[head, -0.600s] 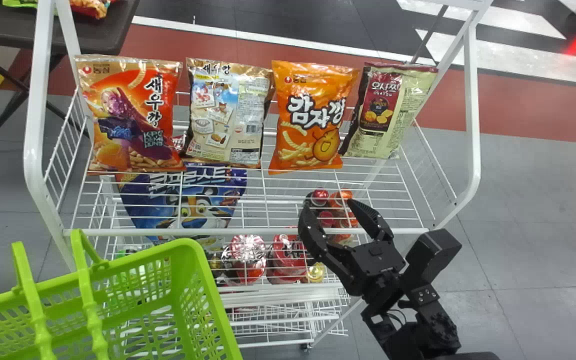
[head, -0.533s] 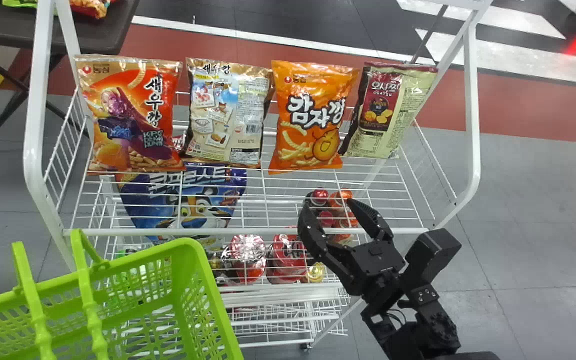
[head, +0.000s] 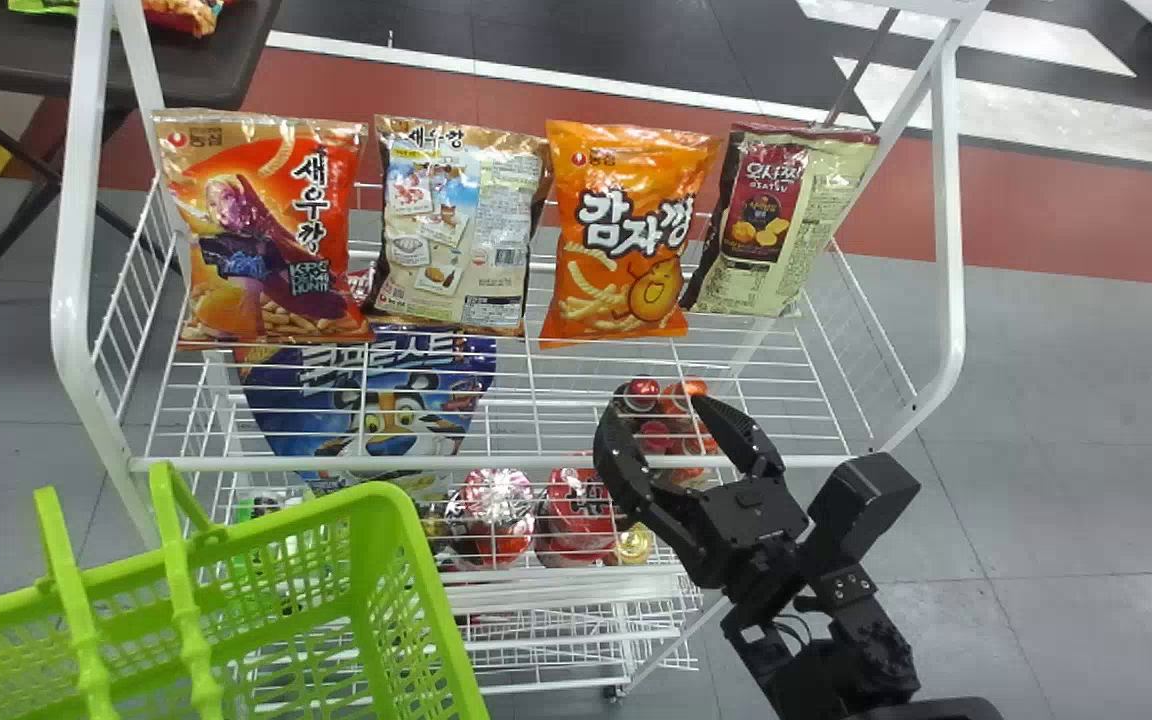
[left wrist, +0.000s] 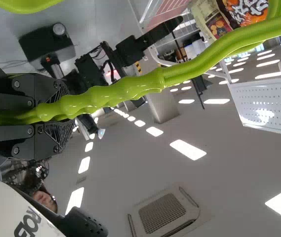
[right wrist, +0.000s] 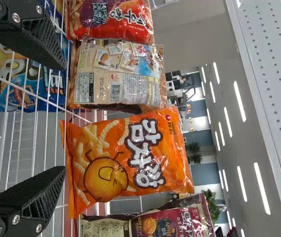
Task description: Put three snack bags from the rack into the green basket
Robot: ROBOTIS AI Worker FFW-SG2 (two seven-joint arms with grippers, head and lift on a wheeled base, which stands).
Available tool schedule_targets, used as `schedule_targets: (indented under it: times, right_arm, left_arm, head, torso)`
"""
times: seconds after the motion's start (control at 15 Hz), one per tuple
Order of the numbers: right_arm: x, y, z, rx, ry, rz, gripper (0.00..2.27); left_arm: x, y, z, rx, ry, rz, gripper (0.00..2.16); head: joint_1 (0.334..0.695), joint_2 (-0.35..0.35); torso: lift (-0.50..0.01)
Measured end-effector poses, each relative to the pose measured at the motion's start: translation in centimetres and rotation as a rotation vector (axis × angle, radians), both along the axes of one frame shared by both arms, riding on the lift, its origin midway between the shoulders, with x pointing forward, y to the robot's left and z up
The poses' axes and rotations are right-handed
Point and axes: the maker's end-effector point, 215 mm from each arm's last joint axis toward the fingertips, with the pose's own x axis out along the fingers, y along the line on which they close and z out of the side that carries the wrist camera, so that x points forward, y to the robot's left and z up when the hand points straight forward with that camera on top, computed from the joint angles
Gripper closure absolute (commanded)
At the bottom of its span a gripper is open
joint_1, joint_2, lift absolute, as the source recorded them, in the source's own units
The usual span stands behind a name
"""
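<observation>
While the black two-fingered right hand (head: 653, 403) hung wide open and empty by the near edge of the white wire rack (head: 496, 462), four glossy snack bags (head: 461, 235) stood at its far side. An off-centre grip might have let the orange bag (head: 616, 290) slip or topple rightward. At near left, the left hand (left wrist: 65, 118) gripped the green plastic basket (head: 386, 490) by its handles (left wrist: 115, 91), which could have snagged an incoming bag.
</observation>
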Motion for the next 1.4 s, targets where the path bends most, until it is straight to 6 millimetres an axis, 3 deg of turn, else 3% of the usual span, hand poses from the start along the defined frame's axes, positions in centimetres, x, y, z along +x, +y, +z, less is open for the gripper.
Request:
schedule_targets:
  times: [1.4]
  right_arm:
    - [0.24,0.7,-0.66,0.006,0.011,0.012,0.09]
  left_arm:
    - [-0.23,0.06,0.68,-0.026,-0.024,-0.011,2.15]
  head:
    - [0.695,-0.249]
  torso:
    - [0.0]
